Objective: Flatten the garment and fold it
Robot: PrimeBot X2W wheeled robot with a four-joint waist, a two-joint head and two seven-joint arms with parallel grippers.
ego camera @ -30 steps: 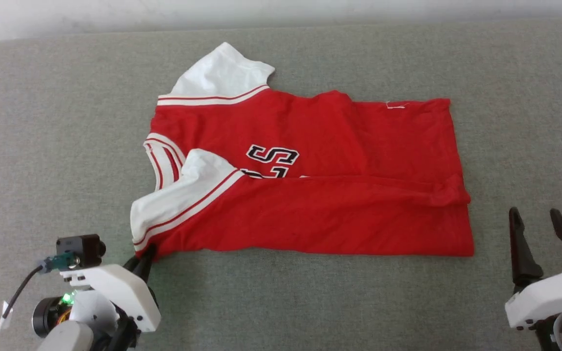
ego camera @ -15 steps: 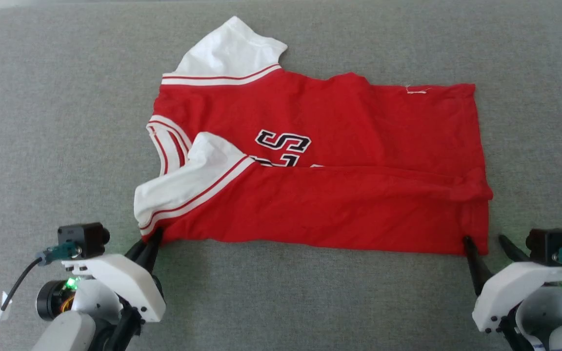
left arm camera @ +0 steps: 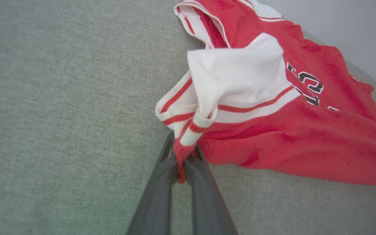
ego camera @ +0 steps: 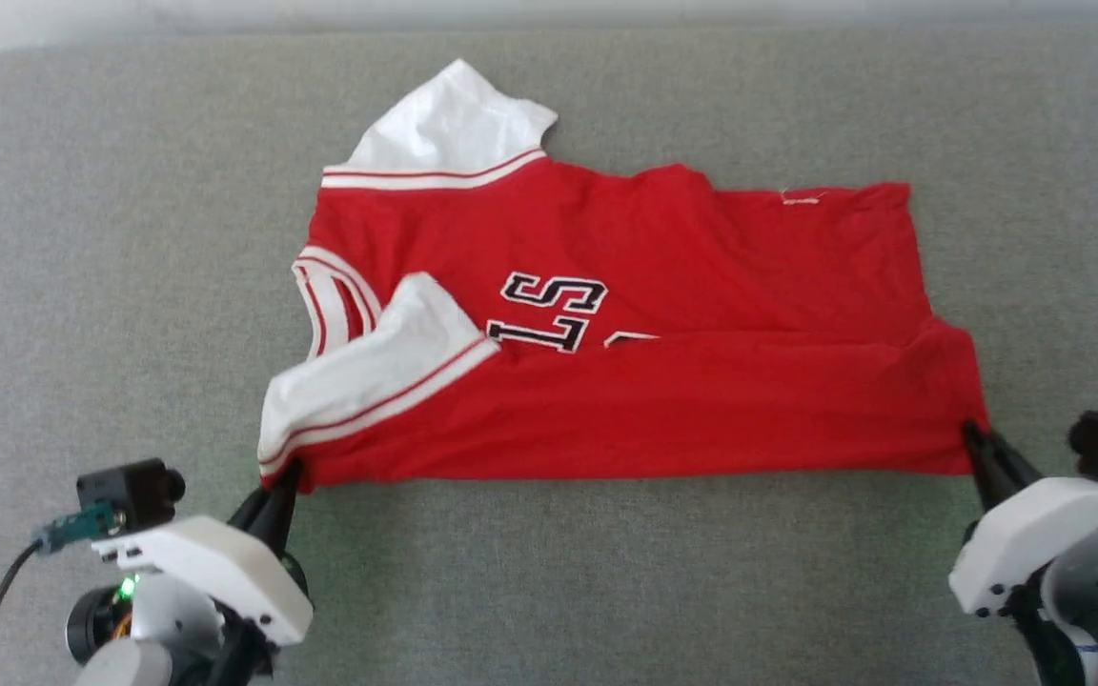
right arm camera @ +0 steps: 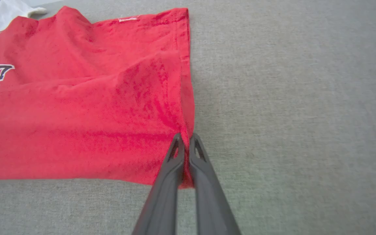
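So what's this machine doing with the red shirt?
A two-armed robot is working on a red jersey-style T-shirt with white sleeves, which lies partly folded on a grey fabric surface. Its left claw pinches the near corner by the sleeve; its right claw pinches the near hem corner. The near edge runs fairly straight between them.

Left tool point(ego camera: 287, 474) at lower left and right tool point(ego camera: 973, 438) at lower right are pinching the garment point(ego camera: 663, 410), fingers closed

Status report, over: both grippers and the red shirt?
Left gripper shut on garment, by sleeve. Right gripper shut on hem corner. Near side folded over. No obstruction.
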